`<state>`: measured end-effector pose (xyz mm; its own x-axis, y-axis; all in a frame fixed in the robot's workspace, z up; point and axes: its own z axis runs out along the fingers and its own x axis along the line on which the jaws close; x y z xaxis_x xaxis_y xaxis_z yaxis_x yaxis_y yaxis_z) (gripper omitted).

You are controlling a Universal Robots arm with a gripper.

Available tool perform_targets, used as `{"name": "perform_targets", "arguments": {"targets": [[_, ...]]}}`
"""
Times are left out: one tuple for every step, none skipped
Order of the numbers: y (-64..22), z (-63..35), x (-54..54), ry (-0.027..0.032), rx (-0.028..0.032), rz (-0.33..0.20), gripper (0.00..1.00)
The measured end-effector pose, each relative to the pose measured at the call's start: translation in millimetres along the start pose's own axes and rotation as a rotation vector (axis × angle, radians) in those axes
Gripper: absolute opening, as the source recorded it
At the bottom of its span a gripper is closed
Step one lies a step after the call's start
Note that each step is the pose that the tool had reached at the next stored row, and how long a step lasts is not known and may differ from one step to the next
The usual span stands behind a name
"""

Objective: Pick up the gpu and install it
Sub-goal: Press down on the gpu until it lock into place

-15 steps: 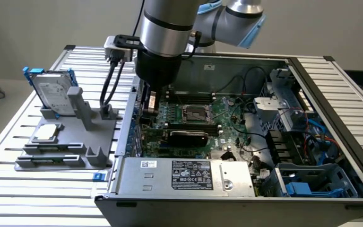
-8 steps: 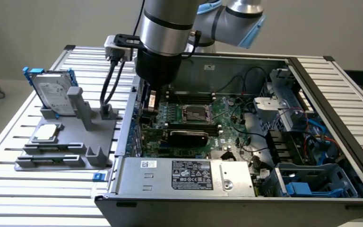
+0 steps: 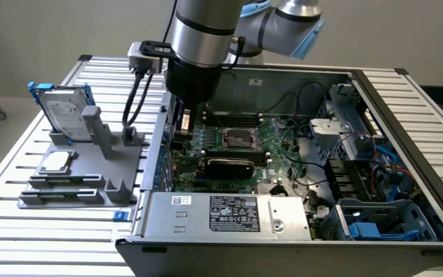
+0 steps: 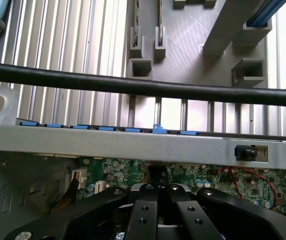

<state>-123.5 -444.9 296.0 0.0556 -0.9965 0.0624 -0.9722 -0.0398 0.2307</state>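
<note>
While the arm hangs over the rear edge of the open PC case (image 3: 406,104), I've got the hand (image 4: 157,192) down inside, fingers (image 4: 143,210) pressed together just above the motherboard (image 3: 233,138). Closed, nothing clamped between them that I can see in the wrist view.

The gpu (image 3: 229,167) looks already in the case: black rounded shroud lying across the board just below the CPU socket (image 3: 235,137), parallel to the slots. From the exterior view I can't tell whether its edge connector is fully home. The hand sits near the case's wall (image 4: 133,145) on the exterior view's left, apart from the card, close to where the end bracket would meet the rear panel; the bracket itself is hidden by the arm.

My read: pick-up is over, we're in the install step, probably seating or checking.

Grey fixture (image 3: 75,173) on the slatted surface (image 3: 21,231) holds the silver hard drive (image 3: 62,112) upright and a small square chip (image 3: 57,163); both untouched.

Any further move calls for small, straight travel; cables (image 3: 314,156) and the case wall crowd this corner.
</note>
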Motion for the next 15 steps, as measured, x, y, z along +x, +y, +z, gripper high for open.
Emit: {"name": "perform_targets", "arguments": {"targets": [[0.0, 0.0, -0.2, -0.0002, -0.0001, 0.001, 0.11], [0.1, 0.0, -0.2, -0.0003, -0.0002, 0.001, 0.11], [0.2, 0.0, -0.3, -0.0005, -0.0002, 0.002, 0.11], [0.2, 0.0, -0.4, -0.0006, -0.0002, 0.003, 0.11], [0.1, 0.0, -0.6, -0.0008, -0.0003, 0.004, 0.11], [0.1, -0.1, -0.8, -0.0010, -0.0004, 0.005, 0.11], [0.1, 0.0, -1.0, -0.0013, -0.0004, 0.006, 0.11], [0.1, -0.1, -1.1, -0.0015, -0.0004, 0.006, 0.11], [0.1, -0.1, -1.3, -0.0018, -0.0005, 0.007, 0.11], [0.2, -0.1, -1.5, -0.0021, -0.0006, 0.009, 0.11], [0.2, -0.1, -1.7, -0.0023, -0.0007, 0.010, 0.11], [0.2, -0.1, -1.9, -0.0027, -0.0008, 0.011, 0.11], [0.3, -0.1, -2.0, -0.0031, -0.0009, 0.013, 0.11], [0.3, -0.1, -2.1, -0.0035, -0.0010, 0.015, 0.11], [0.3, -0.1, -2.3, -0.0038, -0.0010, 0.016, 0.11]]}}
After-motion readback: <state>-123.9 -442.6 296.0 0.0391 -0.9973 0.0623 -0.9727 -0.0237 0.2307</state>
